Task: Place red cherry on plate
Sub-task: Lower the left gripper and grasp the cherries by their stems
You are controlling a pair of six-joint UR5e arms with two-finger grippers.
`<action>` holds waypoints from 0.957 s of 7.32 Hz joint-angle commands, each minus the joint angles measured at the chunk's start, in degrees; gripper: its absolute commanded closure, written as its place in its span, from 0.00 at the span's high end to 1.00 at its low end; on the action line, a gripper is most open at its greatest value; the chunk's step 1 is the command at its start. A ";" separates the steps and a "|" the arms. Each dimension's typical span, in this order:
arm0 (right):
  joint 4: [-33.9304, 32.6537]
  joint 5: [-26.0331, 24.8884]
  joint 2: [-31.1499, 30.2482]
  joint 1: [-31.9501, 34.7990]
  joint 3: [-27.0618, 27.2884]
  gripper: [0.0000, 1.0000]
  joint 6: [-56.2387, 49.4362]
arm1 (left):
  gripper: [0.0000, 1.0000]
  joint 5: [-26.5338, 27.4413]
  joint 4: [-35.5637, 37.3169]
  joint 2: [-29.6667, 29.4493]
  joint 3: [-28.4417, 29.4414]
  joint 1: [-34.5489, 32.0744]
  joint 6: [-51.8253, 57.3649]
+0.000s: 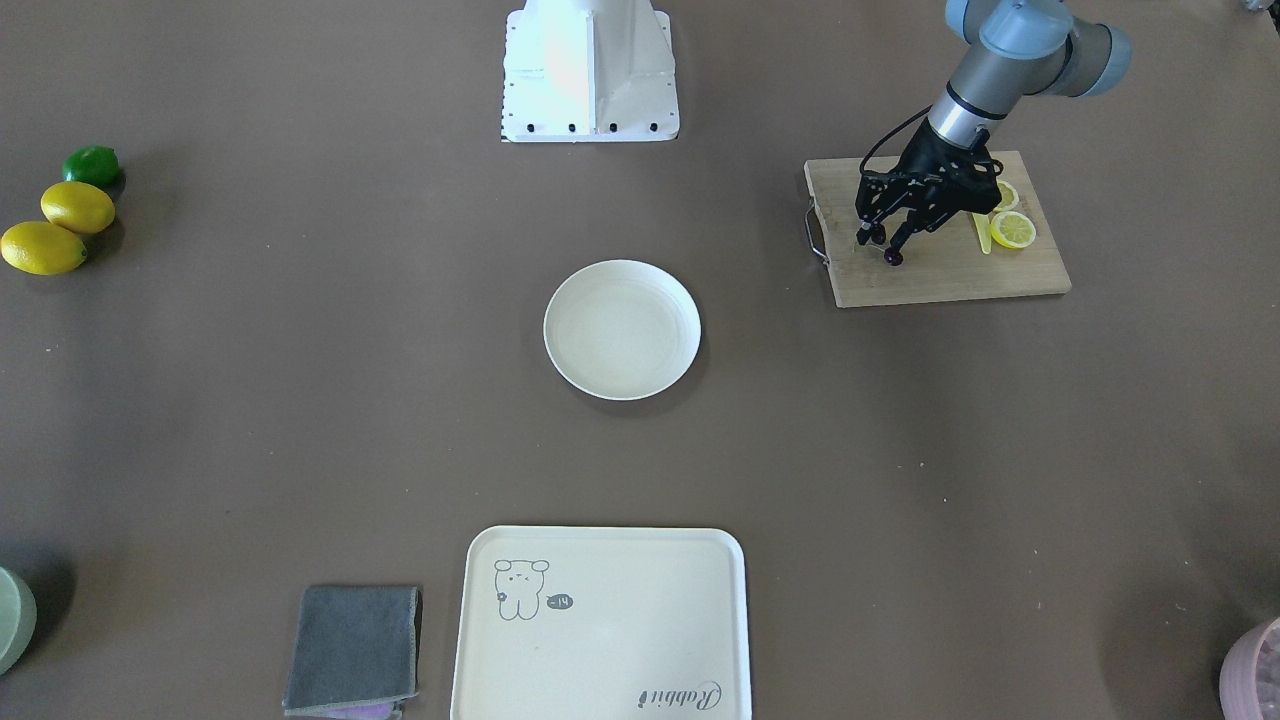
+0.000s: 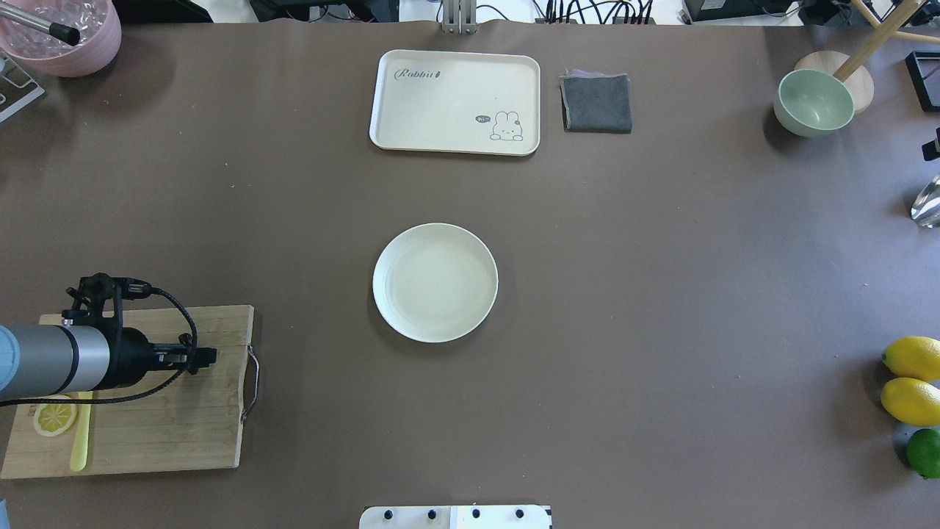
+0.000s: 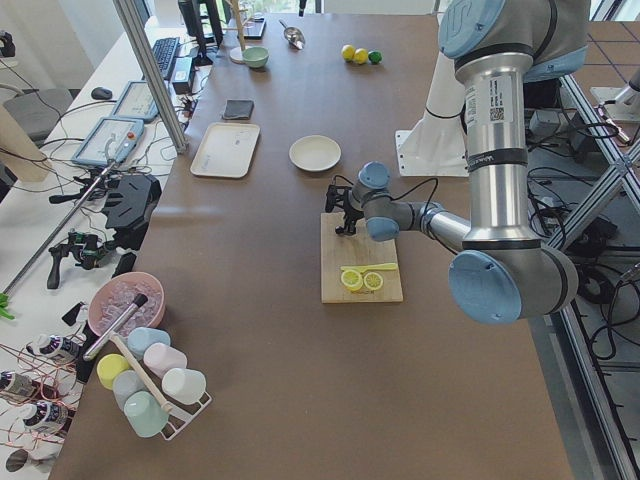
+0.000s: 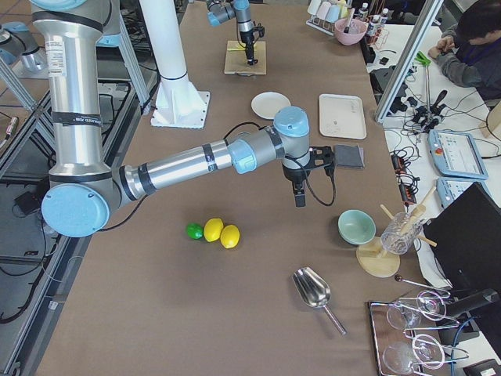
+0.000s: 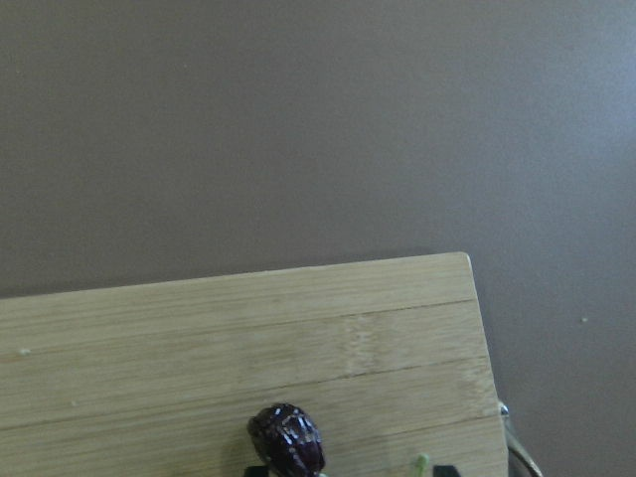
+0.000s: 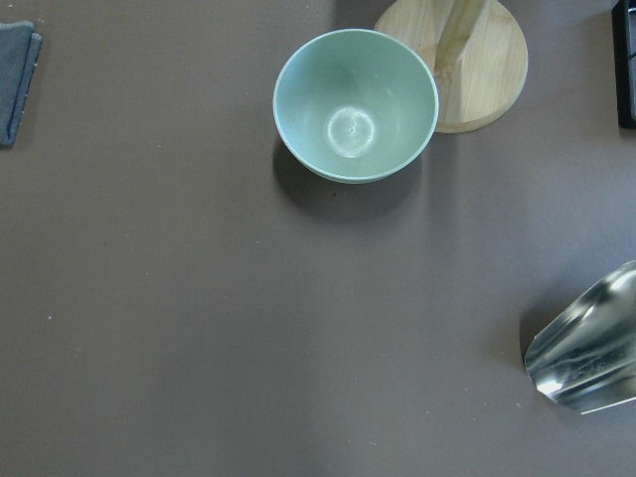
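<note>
The red cherry (image 1: 893,258) is dark maroon and sits at the fingertips of my left gripper (image 1: 886,246), over the near-left corner of a wooden cutting board (image 1: 950,275). The left wrist view shows one cherry (image 5: 286,439) and a bit of green stem at the bottom edge, between the dark fingertip ends. The gripper is closing on it. The round cream plate (image 1: 622,330) lies bare at the table's middle, well apart from the board. My right gripper (image 4: 300,197) shows only in the exterior right view, hanging over the table near a green bowl (image 6: 355,104); it is open.
Lemon slices (image 1: 1013,230) and a yellow strip lie on the board behind the left gripper. A cream tray (image 1: 600,625) and a grey cloth (image 1: 355,648) lie at the far side. Two lemons (image 1: 45,248) and a lime sit at the right arm's end. A metal scoop (image 6: 586,358) lies near the bowl.
</note>
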 commanded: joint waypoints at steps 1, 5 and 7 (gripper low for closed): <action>0.09 -0.03 -0.03 0.00 0.00 1.00 -0.01 | 0.33 0.02 0.00 0.06 -0.43 0.17 -0.01; 0.09 0.06 -0.03 0.00 0.08 1.00 0.08 | 0.00 -0.42 0.00 0.76 -3.75 -0.79 -0.01; 0.17 -0.03 -0.64 0.00 0.08 1.00 -0.01 | 0.00 -0.77 -0.09 -2.47 -4.73 -1.14 -0.53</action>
